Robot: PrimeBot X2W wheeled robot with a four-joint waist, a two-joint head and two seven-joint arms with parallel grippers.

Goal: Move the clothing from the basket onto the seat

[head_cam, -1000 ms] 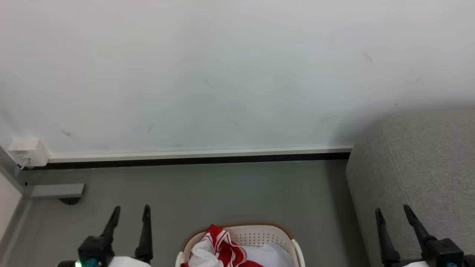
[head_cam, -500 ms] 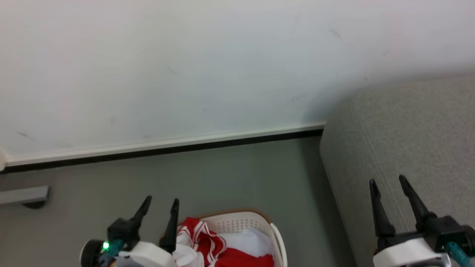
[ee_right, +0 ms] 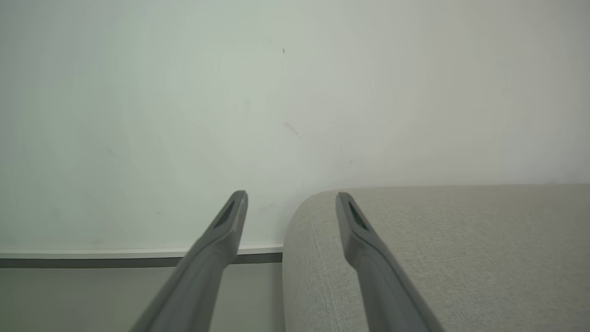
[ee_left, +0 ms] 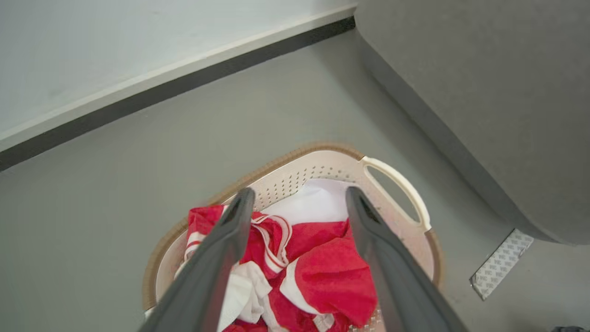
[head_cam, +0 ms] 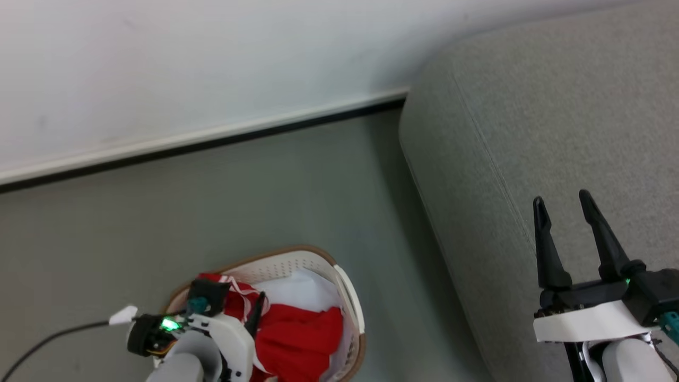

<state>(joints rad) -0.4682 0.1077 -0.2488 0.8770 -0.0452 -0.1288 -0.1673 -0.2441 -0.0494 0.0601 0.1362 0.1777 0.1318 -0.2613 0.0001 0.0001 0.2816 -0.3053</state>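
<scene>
Clothing (ee_left: 322,272) heaped in basket (ee_left: 318,168), directly below left gripper (ee_left: 299,192); fingers spread, nothing held (contact with red folds unclear). Right gripper (head_cam: 561,197), likewise spread and empty, hovers over seat (head_cam: 530,106).

surface: grey floor (head_cam: 238,185) | on it: basket (head_cam: 286,263), seat (head_cam: 530,132) | near, apart

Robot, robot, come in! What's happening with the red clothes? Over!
Both hands open: left hand over the basket, right hand by the seat. Red clothing in basket, not gripped. Path to seat looks open.
</scene>
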